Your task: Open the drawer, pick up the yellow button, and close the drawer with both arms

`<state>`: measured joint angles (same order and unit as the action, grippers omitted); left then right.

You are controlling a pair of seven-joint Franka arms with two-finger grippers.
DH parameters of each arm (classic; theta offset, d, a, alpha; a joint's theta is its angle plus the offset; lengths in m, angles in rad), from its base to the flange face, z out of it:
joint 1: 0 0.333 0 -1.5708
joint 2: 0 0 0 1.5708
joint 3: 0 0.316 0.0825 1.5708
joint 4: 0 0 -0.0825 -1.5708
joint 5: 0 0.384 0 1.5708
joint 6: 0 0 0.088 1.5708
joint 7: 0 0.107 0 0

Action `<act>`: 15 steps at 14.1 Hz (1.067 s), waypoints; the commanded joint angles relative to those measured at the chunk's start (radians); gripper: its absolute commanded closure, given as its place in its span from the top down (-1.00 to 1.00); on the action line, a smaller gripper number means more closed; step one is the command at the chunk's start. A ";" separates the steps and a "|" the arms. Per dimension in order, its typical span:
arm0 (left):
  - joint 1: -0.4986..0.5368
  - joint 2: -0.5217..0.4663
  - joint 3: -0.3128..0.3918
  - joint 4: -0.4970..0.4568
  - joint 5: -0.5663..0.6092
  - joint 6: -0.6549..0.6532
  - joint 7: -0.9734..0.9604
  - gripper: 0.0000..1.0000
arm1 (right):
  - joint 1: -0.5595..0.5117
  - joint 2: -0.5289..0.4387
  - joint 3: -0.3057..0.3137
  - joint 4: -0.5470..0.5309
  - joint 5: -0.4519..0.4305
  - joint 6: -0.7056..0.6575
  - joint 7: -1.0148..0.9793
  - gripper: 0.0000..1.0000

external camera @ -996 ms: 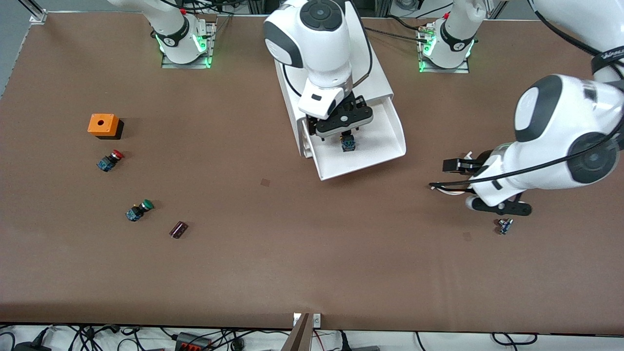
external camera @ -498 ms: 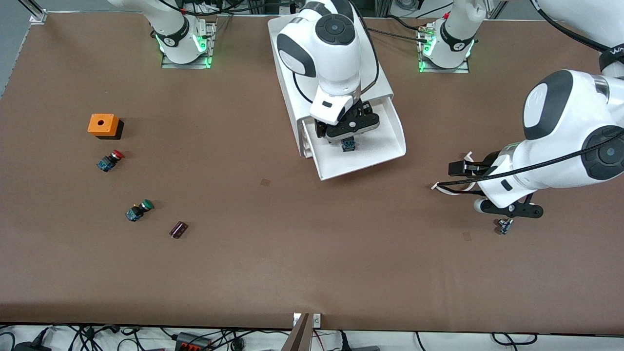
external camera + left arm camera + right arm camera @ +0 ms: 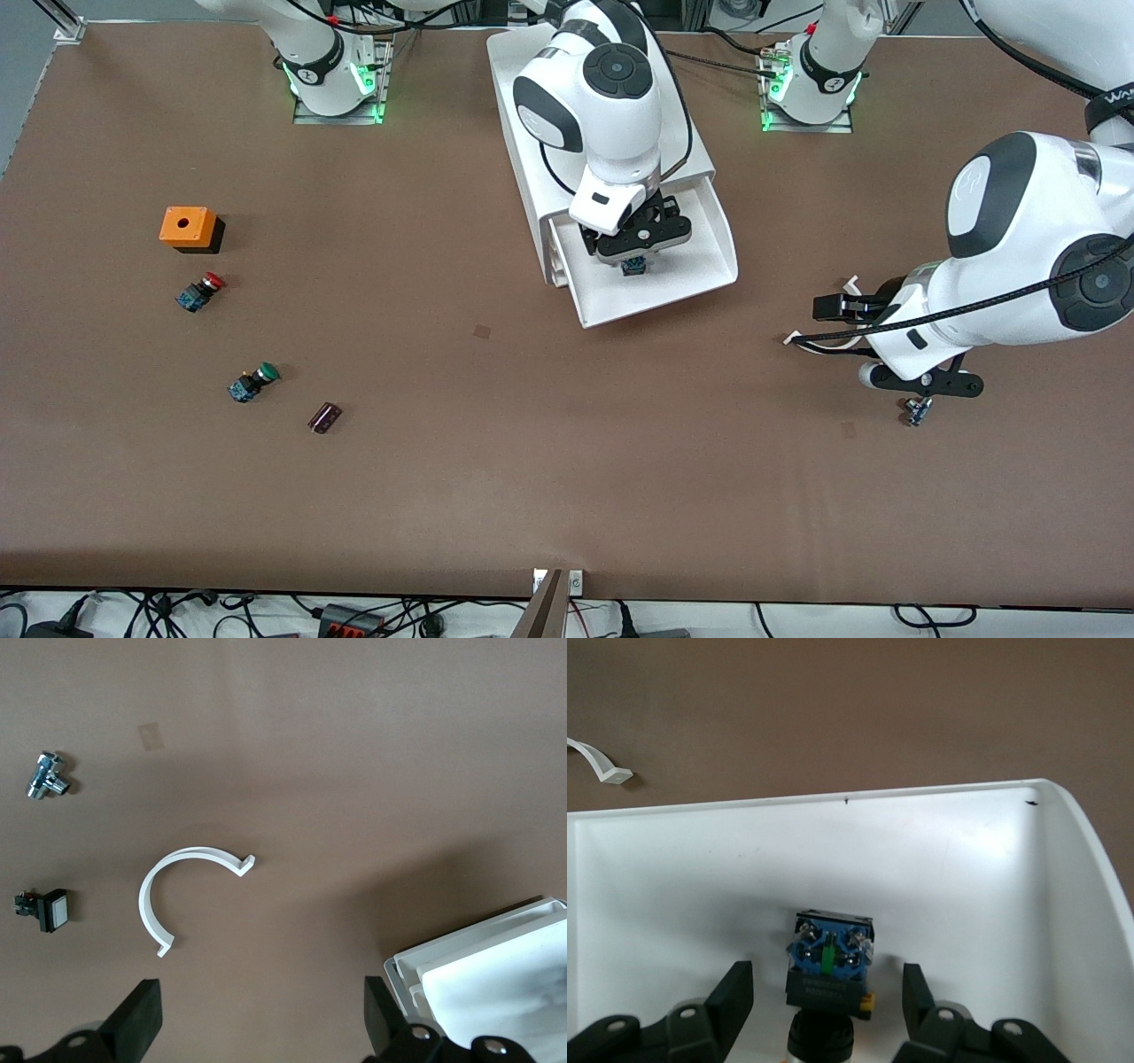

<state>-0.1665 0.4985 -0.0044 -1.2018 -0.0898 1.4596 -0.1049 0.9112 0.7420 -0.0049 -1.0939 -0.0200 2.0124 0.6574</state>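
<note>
The top drawer (image 3: 700,282) of the white cabinet (image 3: 518,97) stands pulled open. The button (image 3: 633,265) lies in it. In the right wrist view its blue-and-black body (image 3: 828,967) shows, and its cap is mostly cut off at the frame edge. My right gripper (image 3: 634,252) is open and low in the drawer. In the right wrist view the right gripper (image 3: 827,997) has one finger on each side of the button, not touching it. My left gripper (image 3: 921,383) hangs open and empty over the table toward the left arm's end, and also shows in the left wrist view (image 3: 261,1019).
A white C-shaped clip (image 3: 177,890), a small metal part (image 3: 46,780) and a white-faced switch (image 3: 44,908) lie under the left gripper. An orange box (image 3: 188,228), red-capped switch (image 3: 200,291), green-capped switch (image 3: 252,382) and dark small part (image 3: 324,416) lie toward the right arm's end.
My right gripper has come down into the drawer around the button, still open. The left arm has barely moved.
</note>
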 commanded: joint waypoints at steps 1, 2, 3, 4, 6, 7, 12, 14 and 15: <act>-0.004 0.005 0.000 0.010 0.028 -0.012 -0.009 1.00 | 0.008 0.028 -0.001 0.035 -0.009 0.002 0.024 0.36; -0.004 0.005 0.000 0.008 0.028 -0.012 -0.009 1.00 | 0.008 0.028 -0.001 0.035 -0.009 0.000 0.024 0.26; -0.004 0.005 0.000 0.010 0.030 -0.012 -0.009 1.00 | 0.008 0.028 0.000 0.037 -0.008 -0.004 0.022 0.03; -0.004 0.005 0.000 0.008 0.029 -0.012 -0.009 1.00 | 0.006 0.027 0.000 0.037 -0.006 -0.007 0.022 -0.24; -0.004 0.005 0.000 0.010 0.030 -0.012 -0.009 1.00 | 0.006 0.023 -0.001 0.037 -0.003 -0.012 0.022 -0.79; -0.004 0.005 0.000 0.008 0.030 -0.012 -0.009 1.00 | 0.002 0.020 -0.001 0.037 0.003 -0.014 0.022 -0.91; -0.005 0.003 0.000 0.010 0.030 -0.013 -0.012 1.00 | -0.037 0.013 -0.006 0.167 0.084 -0.147 0.042 -1.00; -0.005 0.002 -0.009 0.010 0.030 -0.012 -0.068 1.00 | -0.089 -0.013 -0.003 0.175 0.110 -0.178 0.039 -1.00; -0.008 0.002 -0.014 0.010 0.030 -0.010 -0.108 1.00 | -0.116 -0.018 -0.003 0.175 0.112 -0.197 0.039 -1.00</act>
<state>-0.1673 0.5022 -0.0061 -1.2017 -0.0897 1.4595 -0.1477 0.8510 0.7339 -0.0169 -0.9416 0.0670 1.8621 0.6882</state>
